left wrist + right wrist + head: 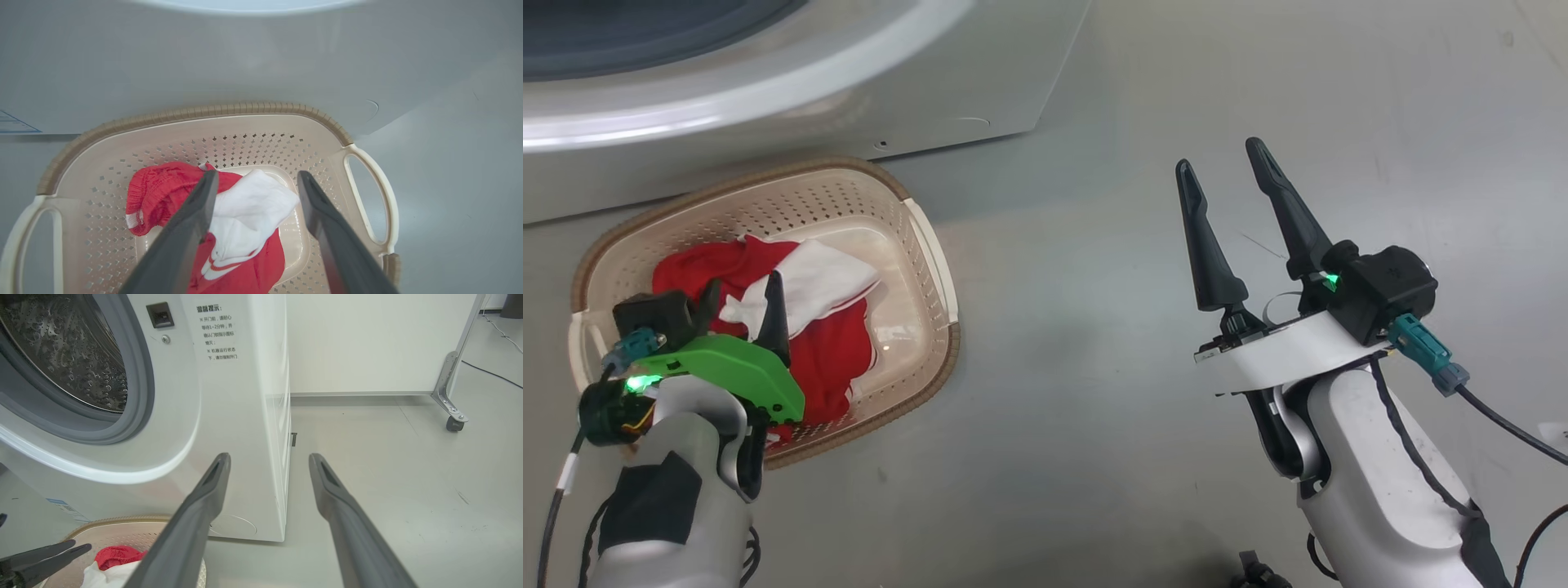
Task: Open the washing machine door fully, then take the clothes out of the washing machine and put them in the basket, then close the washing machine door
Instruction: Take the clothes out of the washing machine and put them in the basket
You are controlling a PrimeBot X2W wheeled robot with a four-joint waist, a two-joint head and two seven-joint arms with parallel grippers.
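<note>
Clothes (245,228), red with a white piece uppermost, lay in the middle of the basket (261,112). Left gripper (257,176) hung directly over them, jaws apart, gripping nothing. Right gripper (1218,157) stood well apart over the floor (1094,367), jaws spread, empty. Basket sat just beside the washing machine (768,106).

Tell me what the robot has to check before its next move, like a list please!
1. Are the red clothes and the white cloth inside the basket? Ok.
2. Is the left gripper open over the basket, pinching nothing? Ok.
3. Is the right gripper open and empty? Ok.
4. Is the drum of the washing machine empty? Cannot tell: the part in sight holds no clothes, but the rest is hidden.
</note>
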